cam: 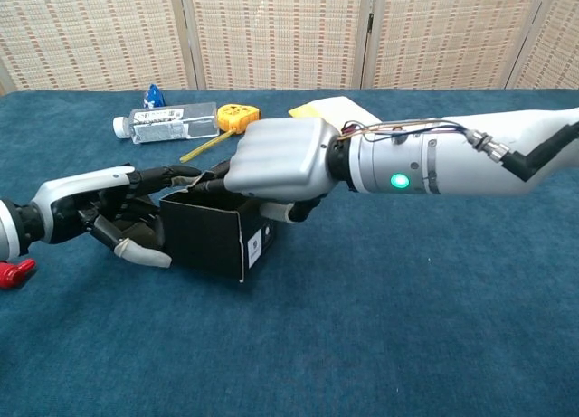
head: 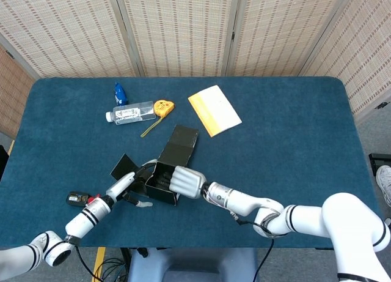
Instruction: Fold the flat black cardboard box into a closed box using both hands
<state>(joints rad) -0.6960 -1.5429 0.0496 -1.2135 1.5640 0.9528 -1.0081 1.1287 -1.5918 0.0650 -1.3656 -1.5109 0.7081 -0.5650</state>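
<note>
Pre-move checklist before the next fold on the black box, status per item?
1. Right hand on the black box, fingers over its top rim: ok.
2. Left hand against the box's left side: ok.
3. Box body squared up, standing flat on the table: not ok, it is tipped back.
4. Lid flap open, not folded down: ok.
5. Side flap tucked in: not ok, it sticks out left.
6. Inner tabs seated: cannot tell, the right hand hides the inside.
</note>
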